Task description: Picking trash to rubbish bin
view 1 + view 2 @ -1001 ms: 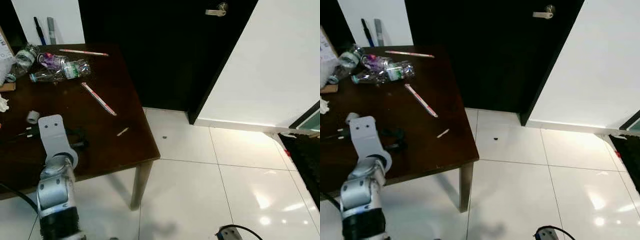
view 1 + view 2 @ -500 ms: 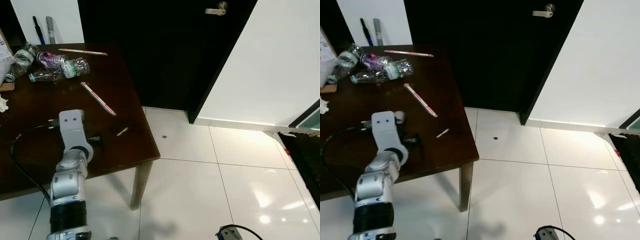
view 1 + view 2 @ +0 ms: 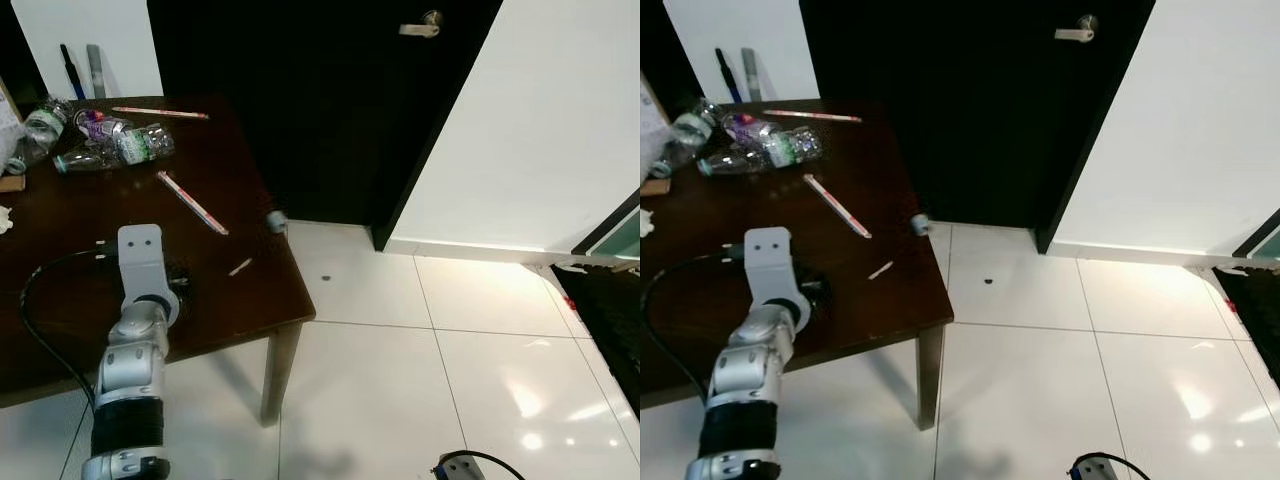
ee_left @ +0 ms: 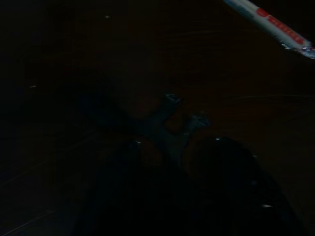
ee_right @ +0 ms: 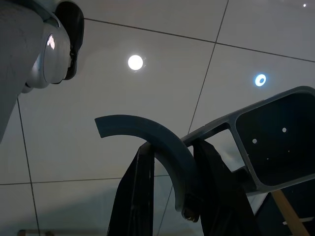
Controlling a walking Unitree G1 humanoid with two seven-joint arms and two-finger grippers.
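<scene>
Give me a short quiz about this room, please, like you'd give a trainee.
1. True or false: the crushed plastic bottles lie at a far corner of the table.
2. Which of the robot's arms reaches over the table? A) left B) right C) both
3. What colour is the door behind the table?

Key: 1 true; 2 A, the left arm; 3 black.

we see a room in a home: glossy white floor tiles (image 3: 480, 380), a dark door (image 3: 330, 100) with a lever handle (image 3: 418, 26), and a dark wooden table (image 3: 110, 290) strewn with empty plastic bottles (image 3: 105, 145).
</scene>
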